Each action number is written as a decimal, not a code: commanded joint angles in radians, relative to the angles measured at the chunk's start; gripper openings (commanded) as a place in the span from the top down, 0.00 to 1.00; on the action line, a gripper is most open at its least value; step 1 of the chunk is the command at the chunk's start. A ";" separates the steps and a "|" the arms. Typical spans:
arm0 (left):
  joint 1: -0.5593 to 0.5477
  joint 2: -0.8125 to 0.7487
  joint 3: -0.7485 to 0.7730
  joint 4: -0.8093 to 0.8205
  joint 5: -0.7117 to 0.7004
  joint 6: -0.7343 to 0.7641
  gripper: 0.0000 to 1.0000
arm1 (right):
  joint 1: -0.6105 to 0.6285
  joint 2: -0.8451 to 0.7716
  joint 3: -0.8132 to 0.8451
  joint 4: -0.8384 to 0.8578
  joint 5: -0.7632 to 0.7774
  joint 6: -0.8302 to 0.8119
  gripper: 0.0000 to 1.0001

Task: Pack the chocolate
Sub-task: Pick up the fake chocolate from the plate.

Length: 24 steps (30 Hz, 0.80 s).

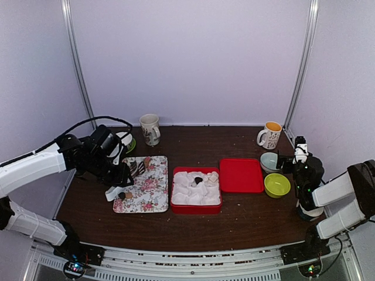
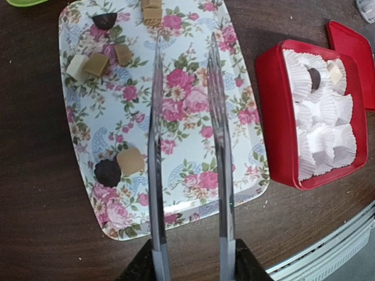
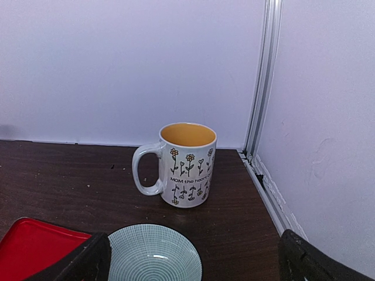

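Observation:
Several small chocolates lie on a floral tray (image 2: pixel 193 99): a dark piece (image 2: pixel 106 172) beside a tan one (image 2: pixel 130 161) near the front, and more dark, tan and white pieces at the far end (image 2: pixel 95 64). A red box (image 2: pixel 275 111) lined with white paper cups holds a dark piece (image 2: pixel 314 77) and a light one (image 2: pixel 334 73). My left gripper (image 2: pixel 193 260) is part open around metal tongs (image 2: pixel 154 146). The tongs are spread and empty above the tray's middle. In the top view the left gripper (image 1: pixel 120 172) hovers over the tray (image 1: pixel 146 193). My right gripper (image 1: pixel 299 153) is open and empty at the far right.
The red lid (image 1: pixel 241 174) lies right of the red box (image 1: pixel 196 206). A blue-grey bowl (image 3: pixel 153 254) and a flowered mug (image 3: pixel 187 164) stand before the right gripper (image 3: pixel 193 269). A green bowl (image 1: pixel 277 185) is at the right, another mug (image 1: pixel 150 129) at the back left.

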State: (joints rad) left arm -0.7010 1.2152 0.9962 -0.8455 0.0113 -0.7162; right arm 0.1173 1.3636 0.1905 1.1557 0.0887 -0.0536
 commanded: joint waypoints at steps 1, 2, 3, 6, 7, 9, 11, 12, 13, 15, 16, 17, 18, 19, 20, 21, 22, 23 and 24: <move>0.014 -0.029 -0.019 -0.069 -0.004 -0.016 0.61 | -0.006 -0.007 0.019 0.006 -0.004 0.002 0.00; 0.017 -0.034 -0.026 -0.082 -0.010 -0.017 0.61 | -0.008 -0.007 0.019 0.006 -0.005 0.002 0.00; 0.021 -0.040 -0.032 -0.090 -0.007 -0.017 0.61 | -0.007 -0.008 0.019 0.006 -0.004 0.002 0.00; 0.032 -0.043 -0.036 -0.118 0.010 -0.005 0.61 | -0.008 -0.007 0.019 0.006 -0.004 0.003 0.00; 0.033 -0.040 -0.030 -0.136 0.015 0.004 0.61 | -0.008 -0.007 0.019 0.006 -0.004 0.003 0.00; 0.033 -0.031 -0.018 -0.176 0.024 0.027 0.61 | -0.008 -0.008 0.018 0.006 -0.004 0.002 0.00; 0.033 -0.025 -0.011 -0.213 0.014 0.038 0.60 | -0.008 -0.007 0.019 0.005 -0.005 0.002 0.00; 0.033 -0.024 -0.011 -0.223 0.013 0.042 0.61 | -0.008 -0.007 0.019 0.005 -0.004 0.002 0.00; 0.034 -0.023 -0.013 -0.227 0.019 0.045 0.61 | -0.008 -0.007 0.019 0.006 -0.004 0.002 0.00; 0.034 -0.025 -0.018 -0.228 0.042 0.050 0.61 | -0.008 -0.008 0.019 0.006 -0.004 0.002 0.00; 0.034 -0.027 -0.019 -0.228 0.048 0.051 0.61 | -0.008 -0.007 0.019 0.006 -0.004 0.002 0.00; 0.034 -0.027 -0.015 -0.231 0.045 0.058 0.61 | -0.008 -0.007 0.019 0.006 -0.004 0.003 0.00; 0.033 -0.026 -0.008 -0.245 0.029 0.062 0.60 | -0.008 -0.007 0.019 0.006 -0.004 0.002 0.00; 0.037 -0.022 0.000 -0.265 0.005 0.063 0.59 | -0.008 -0.007 0.019 0.006 -0.004 0.002 0.00; 0.043 -0.019 0.002 -0.282 -0.008 0.064 0.59 | -0.008 -0.007 0.019 0.006 -0.004 0.003 0.00; 0.053 -0.016 0.003 -0.292 -0.014 0.066 0.58 | -0.008 -0.007 0.019 0.006 -0.004 0.003 0.00; 0.063 -0.014 -0.004 -0.294 -0.012 0.070 0.58 | -0.008 -0.008 0.020 0.006 -0.005 0.003 0.00; 0.068 -0.014 -0.011 -0.293 -0.008 0.071 0.58 | -0.008 -0.006 0.019 0.006 -0.004 0.002 0.00; 0.072 -0.014 -0.018 -0.289 -0.004 0.071 0.58 | -0.008 -0.007 0.019 0.004 -0.004 0.003 0.00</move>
State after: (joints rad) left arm -0.6552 1.1980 0.9668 -1.1088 0.0223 -0.6689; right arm 0.1173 1.3636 0.1909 1.1557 0.0868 -0.0532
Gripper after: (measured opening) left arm 0.416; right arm 0.999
